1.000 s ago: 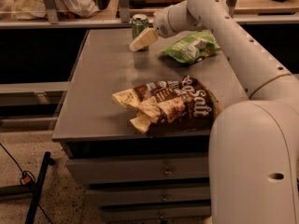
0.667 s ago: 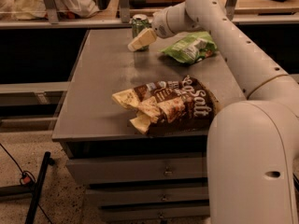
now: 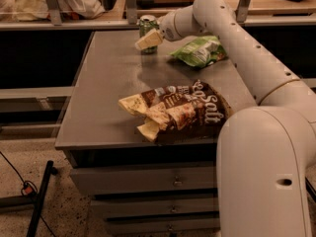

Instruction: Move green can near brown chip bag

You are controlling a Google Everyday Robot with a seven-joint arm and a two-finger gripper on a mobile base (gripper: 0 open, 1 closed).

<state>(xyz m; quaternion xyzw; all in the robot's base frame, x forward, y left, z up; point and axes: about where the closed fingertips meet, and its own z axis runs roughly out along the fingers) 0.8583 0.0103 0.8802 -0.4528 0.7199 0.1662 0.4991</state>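
Little has moved since a second ago: my gripper (image 3: 149, 39) stays against the green can (image 3: 147, 26) at the table's (image 3: 103, 93) 12 o'clock edge; whether it grasps, I cannot tell. The brown chip bag (image 3: 182, 111) lies well apart at the can's 5 o'clock.

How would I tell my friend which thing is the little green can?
Find the gray table and look at its far edge, left of the green chip bag. The green can stands upright there, with the robot's gripper right in front of it. Unlike the floppy green chip bag and big brown chip bag, it is small, round and silver-topped.
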